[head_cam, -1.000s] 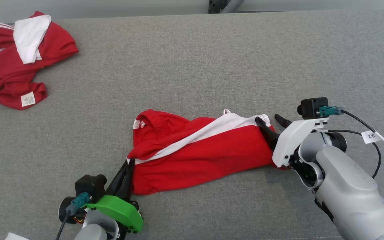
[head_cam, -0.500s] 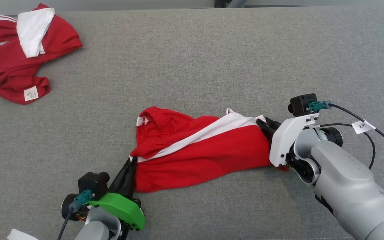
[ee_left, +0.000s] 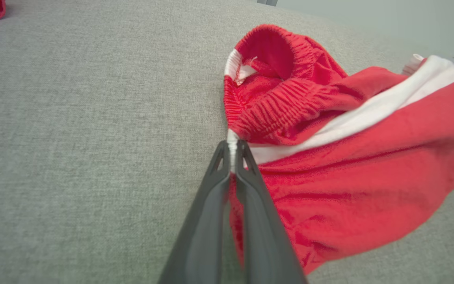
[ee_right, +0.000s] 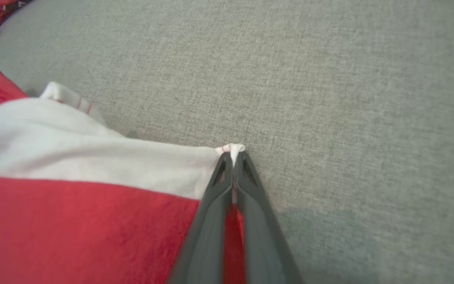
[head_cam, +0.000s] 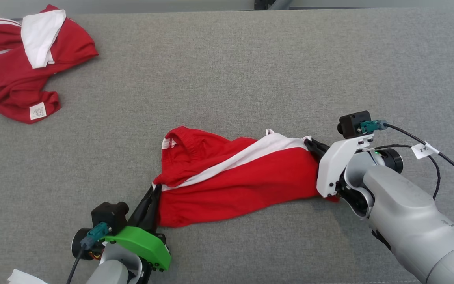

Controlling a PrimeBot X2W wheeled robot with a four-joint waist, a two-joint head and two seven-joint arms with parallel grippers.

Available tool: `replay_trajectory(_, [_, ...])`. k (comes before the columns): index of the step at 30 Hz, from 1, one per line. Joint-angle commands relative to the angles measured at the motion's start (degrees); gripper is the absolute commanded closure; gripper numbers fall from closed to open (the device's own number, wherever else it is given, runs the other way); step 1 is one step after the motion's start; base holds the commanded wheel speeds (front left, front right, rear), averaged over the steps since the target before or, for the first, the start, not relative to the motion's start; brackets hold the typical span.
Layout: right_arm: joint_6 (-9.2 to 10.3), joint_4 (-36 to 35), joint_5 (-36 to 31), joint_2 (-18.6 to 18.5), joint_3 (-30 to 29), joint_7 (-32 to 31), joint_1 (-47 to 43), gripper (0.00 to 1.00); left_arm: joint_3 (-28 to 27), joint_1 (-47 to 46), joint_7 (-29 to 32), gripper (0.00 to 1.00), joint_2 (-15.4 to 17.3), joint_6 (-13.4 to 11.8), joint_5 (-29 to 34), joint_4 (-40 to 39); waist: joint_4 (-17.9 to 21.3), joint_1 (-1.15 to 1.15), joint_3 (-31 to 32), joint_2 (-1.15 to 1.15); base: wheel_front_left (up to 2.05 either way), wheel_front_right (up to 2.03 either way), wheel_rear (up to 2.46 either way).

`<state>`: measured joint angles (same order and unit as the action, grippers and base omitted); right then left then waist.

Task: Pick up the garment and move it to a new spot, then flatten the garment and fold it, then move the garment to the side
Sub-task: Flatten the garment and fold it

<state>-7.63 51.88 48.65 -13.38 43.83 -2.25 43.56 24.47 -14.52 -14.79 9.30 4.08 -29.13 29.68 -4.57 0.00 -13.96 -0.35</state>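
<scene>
A 2nd crumpled red garment (head_cam: 26, 71) lies well apart on grey woven fabric (head_cam: 227, 63). Left gripper (ee_left: 233, 152) and right gripper (ee_right: 233, 157) each pinch the red-and-white shorts (head_cam: 235, 177).

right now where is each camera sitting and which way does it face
Head view: on the robot's head, looking forward and down at the grey surface; shows the left gripper and right gripper, each shut on an end of the red shorts.
Left wrist view: on the left wrist, looking along its fingers at the waistband end.
Right wrist view: on the right wrist, looking along its fingers at the white-striped hem corner.
Shared: all three show the red shorts and the second red garment.
</scene>
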Motion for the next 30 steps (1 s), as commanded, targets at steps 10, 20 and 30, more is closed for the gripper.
replay_trajectory(10, [0.19, -4.5, 0.6, -2.6, 0.0, 14.1, 1.5, 1.00, -4.8, 0.3, -0.4, 1.00, -1.4, 1.2, -4.9, -5.9, 2.6, 0.00, 2.9, 0.35, 0.00, 0.00, 0.00])
replay_trajectory(20, [0.19, -23.8, -3.4, -7.1, -11.3, 17.4, -6.2, 1.00, -9.0, 2.9, 0.1, 1.00, -2.0, 1.1, -9.3, -20.9, 6.5, 0.00, 7.6, 0.35, 0.00, 0.00, 0.00])
replay_trajectory(30, [0.19, -48.8, -8.8, -7.9, -26.7, 17.5, -24.6, 1.00, -10.3, 9.1, 4.4, 1.00, -1.0, -1.4, -13.5, -38.1, 10.4, 0.00, 12.6, 0.35, 0.00, 0.00, 0.00])
